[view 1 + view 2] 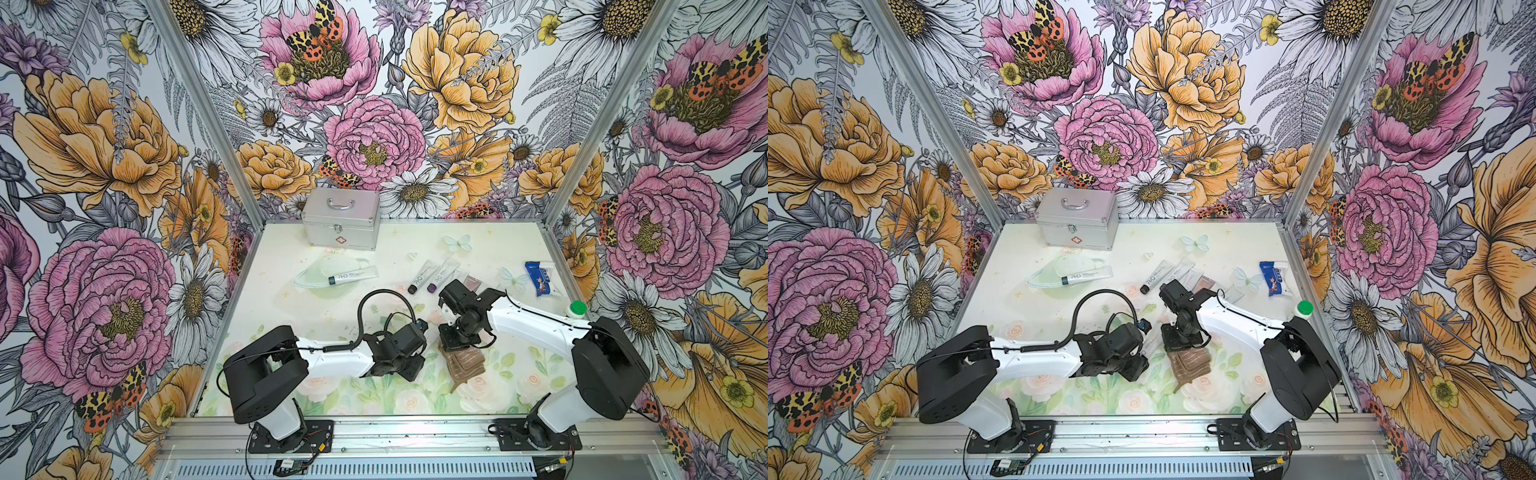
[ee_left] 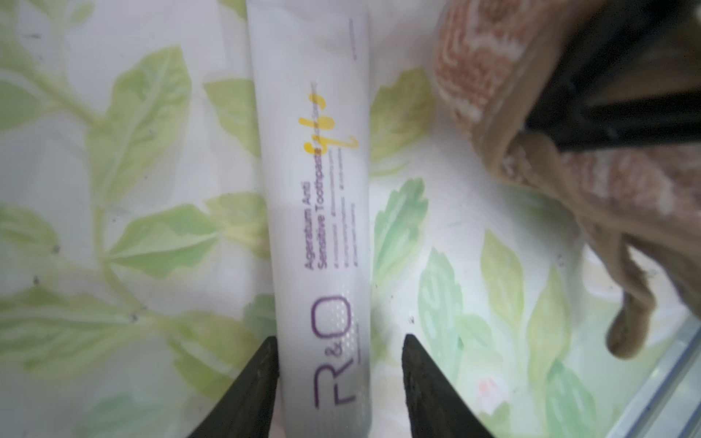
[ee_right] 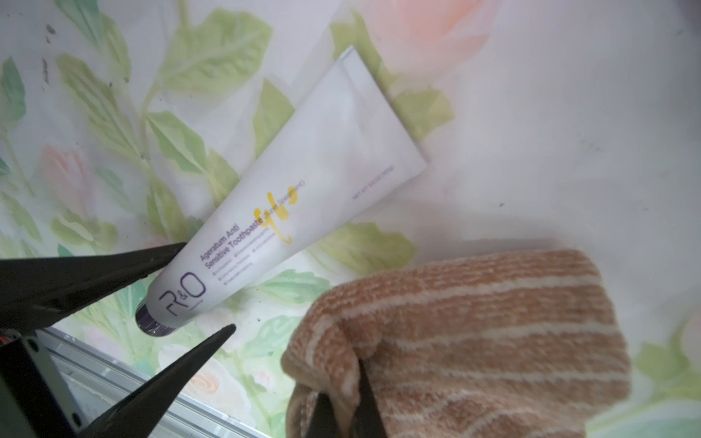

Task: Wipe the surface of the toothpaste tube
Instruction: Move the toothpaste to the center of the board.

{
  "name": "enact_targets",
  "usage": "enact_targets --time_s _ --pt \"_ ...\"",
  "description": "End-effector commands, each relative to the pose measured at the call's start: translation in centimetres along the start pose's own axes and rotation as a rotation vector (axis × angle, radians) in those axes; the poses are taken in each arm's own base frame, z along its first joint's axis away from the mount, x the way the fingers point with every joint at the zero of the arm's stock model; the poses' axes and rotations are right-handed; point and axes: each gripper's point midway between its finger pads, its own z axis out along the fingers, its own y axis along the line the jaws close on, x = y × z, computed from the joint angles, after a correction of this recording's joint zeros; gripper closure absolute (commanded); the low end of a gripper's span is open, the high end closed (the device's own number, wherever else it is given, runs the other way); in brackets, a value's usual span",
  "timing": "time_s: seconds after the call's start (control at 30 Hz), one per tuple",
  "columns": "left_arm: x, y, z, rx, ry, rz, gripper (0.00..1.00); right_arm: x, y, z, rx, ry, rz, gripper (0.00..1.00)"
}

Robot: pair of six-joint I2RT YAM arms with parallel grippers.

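The left gripper [image 2: 339,337] straddles the toothpaste tube [image 2: 315,189], fingers parted; the right gripper [image 3: 347,407] pinches the striped cloth [image 1: 465,368], lower centre in both top views.

A silver metal case with a handle [image 1: 340,218] stands at the bench's [image 1: 291,299] far edge, toward the far left corner. Just in front of it, a white tube with a teal cap [image 1: 353,275] lies across a pale green print on the bench top. Two dark-capped white tubes [image 1: 422,276] lie side by side mid-bench. A blue snack packet [image 1: 540,279] and a green-capped white bottle [image 1: 577,309] sit by the right edge.
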Motion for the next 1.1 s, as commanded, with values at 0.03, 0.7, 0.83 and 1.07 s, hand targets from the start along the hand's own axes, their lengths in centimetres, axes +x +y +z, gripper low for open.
enact_targets --time_s 0.03,0.7,0.83,1.07 --pt "-0.8 0.7 -2.7 0.021 -0.169 -0.105 0.25 -0.6 0.4 -0.1 -0.011 -0.006 -0.012 1.00" --pt "-1.6 -0.1 -0.5 -0.010 -0.187 0.011 0.31 -0.9 0.4 -0.2 0.000 0.009 -0.025 1.00" --pt "-1.4 -0.1 0.8 -0.021 -0.159 0.025 0.50 -0.9 0.3 -0.2 0.003 0.010 -0.023 1.00" --pt "-0.5 0.0 0.7 -0.014 -0.145 0.029 0.66 -1.1 0.4 -0.3 -0.001 0.010 -0.017 1.00"
